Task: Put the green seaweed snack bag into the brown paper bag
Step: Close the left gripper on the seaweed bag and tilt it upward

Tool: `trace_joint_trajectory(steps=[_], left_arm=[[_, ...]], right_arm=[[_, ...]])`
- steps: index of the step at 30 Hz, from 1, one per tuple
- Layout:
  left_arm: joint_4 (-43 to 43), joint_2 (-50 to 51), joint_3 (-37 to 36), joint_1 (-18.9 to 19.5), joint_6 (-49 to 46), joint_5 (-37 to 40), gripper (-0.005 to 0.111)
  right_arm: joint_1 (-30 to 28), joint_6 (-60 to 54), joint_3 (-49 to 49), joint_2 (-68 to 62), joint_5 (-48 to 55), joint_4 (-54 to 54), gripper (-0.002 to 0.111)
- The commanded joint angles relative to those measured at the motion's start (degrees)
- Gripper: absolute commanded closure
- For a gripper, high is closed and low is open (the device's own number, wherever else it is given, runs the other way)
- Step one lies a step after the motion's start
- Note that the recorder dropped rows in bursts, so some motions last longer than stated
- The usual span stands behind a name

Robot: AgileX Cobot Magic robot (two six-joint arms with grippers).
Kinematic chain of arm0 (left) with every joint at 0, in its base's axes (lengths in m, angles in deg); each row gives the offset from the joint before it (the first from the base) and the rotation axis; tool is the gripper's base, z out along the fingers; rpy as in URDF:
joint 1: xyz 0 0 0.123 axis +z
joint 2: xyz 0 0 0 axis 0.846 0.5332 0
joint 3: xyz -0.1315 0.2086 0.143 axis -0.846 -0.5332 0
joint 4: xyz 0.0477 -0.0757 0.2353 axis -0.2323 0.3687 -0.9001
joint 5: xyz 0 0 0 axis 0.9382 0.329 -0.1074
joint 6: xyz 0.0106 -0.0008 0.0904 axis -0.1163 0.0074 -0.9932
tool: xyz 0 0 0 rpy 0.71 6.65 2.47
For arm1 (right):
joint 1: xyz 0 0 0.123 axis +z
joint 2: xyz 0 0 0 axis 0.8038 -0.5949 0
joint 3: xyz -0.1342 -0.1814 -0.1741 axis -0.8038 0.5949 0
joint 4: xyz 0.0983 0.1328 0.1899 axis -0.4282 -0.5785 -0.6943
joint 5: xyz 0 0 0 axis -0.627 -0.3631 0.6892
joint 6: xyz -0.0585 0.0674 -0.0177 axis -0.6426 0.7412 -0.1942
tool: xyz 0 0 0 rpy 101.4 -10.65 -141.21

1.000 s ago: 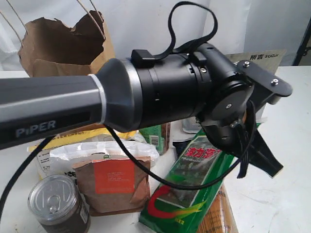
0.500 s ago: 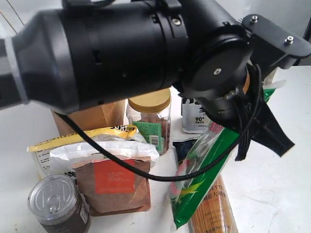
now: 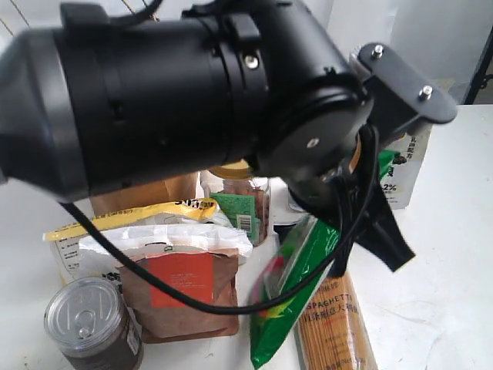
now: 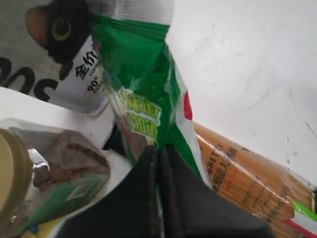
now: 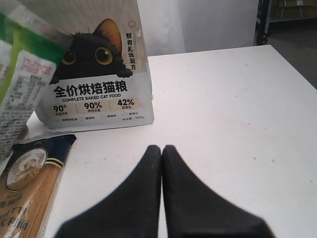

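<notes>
Left wrist view alone shows jaws pinching the seaweed bag [image 4: 143, 64].

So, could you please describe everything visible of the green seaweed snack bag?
The green seaweed snack bag is a long, flat, glossy green plastic packet with a silvery sealed end and a red-white arc near its lower end. It hangs tilted, pinched by the left gripper, its lower end just left of the spaghetti packet; contact there is unclear.

Green seaweed snack bag [image 3: 300, 258] lifted
Left gripper [image 4: 158, 150] has risen with it. The packet, lying flat beneath the gripper a second ago, now hangs tilted from its closed fingers.
</notes>
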Motion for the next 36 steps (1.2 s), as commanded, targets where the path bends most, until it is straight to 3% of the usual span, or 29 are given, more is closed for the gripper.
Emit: trace_joint_trajectory(steps=[1, 21, 24, 29, 34, 36], left_arm=[[3.42, -0.47, -5.41, 0.05, -1.01, -2.43, 0.107], [5.26, 5.18, -7.7, 0.05, 0.66, -10.31, 0.107], [5.38, 5.18, -7.7, 0.05, -0.47, -10.47, 0.102], [8.02, 5.18, -7.7, 0.05, -3.44, -10.47, 0.078], [11.37, 5.18, -7.7, -0.05, -8.15, -10.62, 0.077], [12.4, 5.18, -7.7, -0.05, -11.35, -11.23, 0.071]], right_arm=[[-0.32, -0.21, 0.14, 0.28, -0.1, -0.13, 0.108], [-0.32, -0.21, 0.14, 0.28, -0.1, -0.13, 0.108], [-0.32, -0.21, 0.14, 0.28, -0.1, -0.13, 0.108], [-0.32, -0.21, 0.14, 0.28, -0.1, -0.13, 0.108], [-0.32, -0.21, 0.14, 0.28, -0.1, -0.13, 0.108], [-0.32, -0.21, 0.14, 0.28, -0.1, -0.13, 0.108]])
